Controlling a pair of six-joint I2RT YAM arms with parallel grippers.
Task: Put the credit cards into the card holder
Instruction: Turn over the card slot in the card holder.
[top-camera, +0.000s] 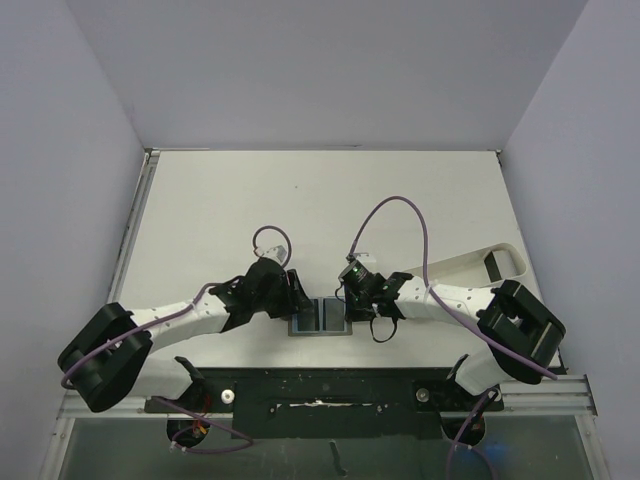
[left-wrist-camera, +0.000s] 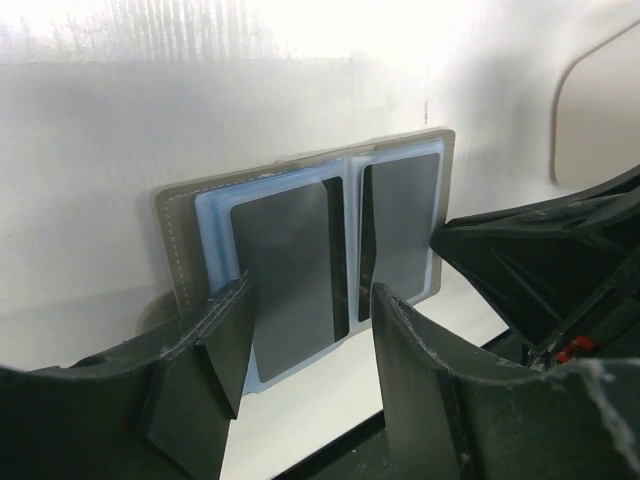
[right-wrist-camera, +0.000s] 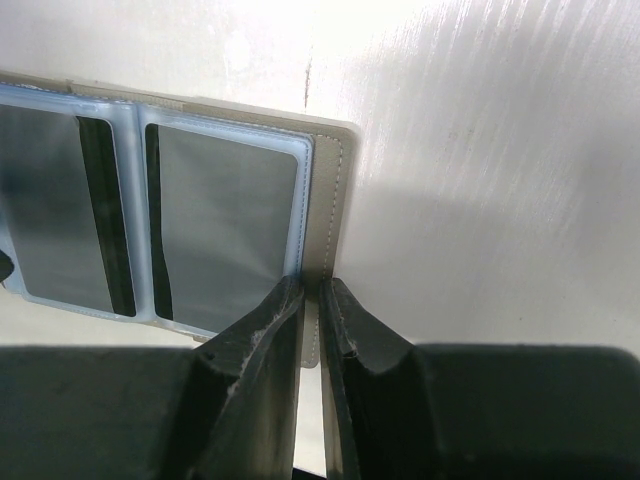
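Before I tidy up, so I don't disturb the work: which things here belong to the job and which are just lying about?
Job: card holder, lying open; dark cards in its pockets.
Lying about: white tray, off to the right.

White tray (top-camera: 465, 262) on table (top-camera: 300, 200)

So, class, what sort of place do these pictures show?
Most likely a robot test bench in a lab: a plain white table boxed in by bare walls, a left arm and right arm bolted at its near edge, and an open wallet laid out.
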